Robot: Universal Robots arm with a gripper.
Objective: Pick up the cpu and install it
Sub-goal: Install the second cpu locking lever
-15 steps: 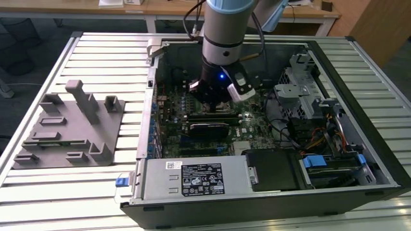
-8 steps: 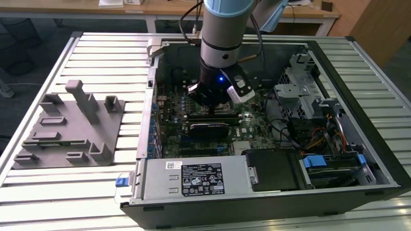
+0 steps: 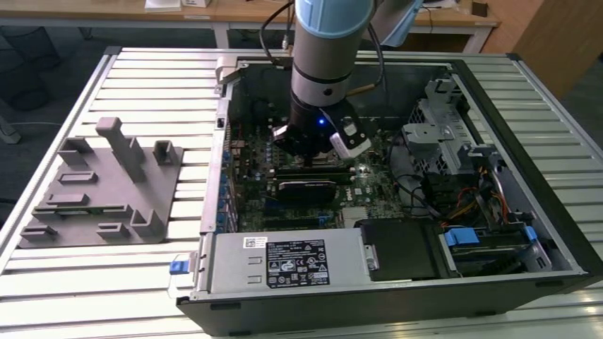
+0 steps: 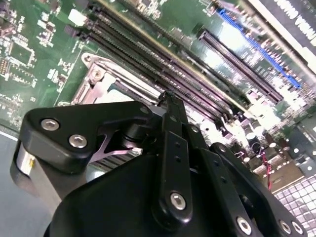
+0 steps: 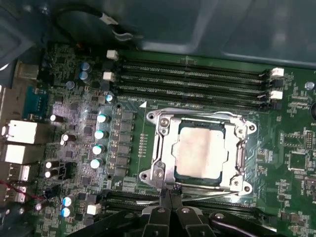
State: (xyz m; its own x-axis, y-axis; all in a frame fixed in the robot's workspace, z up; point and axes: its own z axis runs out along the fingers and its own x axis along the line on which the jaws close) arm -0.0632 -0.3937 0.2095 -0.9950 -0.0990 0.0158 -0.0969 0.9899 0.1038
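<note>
The arm (image 3: 325,42) reaches down into an open PC case (image 3: 396,282) lying on a slatted metal table (image 3: 141,78), w/ the hand (image 3: 315,152) low over the motherboard (image 3: 372,191), roughly mid-case in the exterior view.

The cpu (image 5: 201,152) sits inside the socket frame (image 5: 160,148) on the board: pale whitish top w/ a darker rim, lying flat and square to the frame, frame's metal bracket around it on all sides. In the first wrist view the hand (image 5: 169,197) shows as black links meeting at a point; fingers (image 5: 165,195) pressed together, nothing between them, tips right at the socket frame's edge, on the side next to a row of memory slots (image 5: 192,205). Can't tell whether the tips touch the frame or hang just above it. The hand isn't over the chip's top itself.

In the second wrist view the black linkage of the hand (image 4: 168,98) is in front; behind it part of the metal socket frame (image 4: 98,79) and long dark memory slots (image 4: 148,54) running diagonally across the green board.

More memory slots (image 5: 192,76) lie on the far side of the socket. Small capacitors (image 5: 98,133) stand beside the socket.

On the table, at the exterior view's left and well apart from the case, a grey fixture (image 3: 99,187) w/ upright posts. A silver power supply (image 3: 282,261) w/ a dark label fills the case's near corner.
</note>
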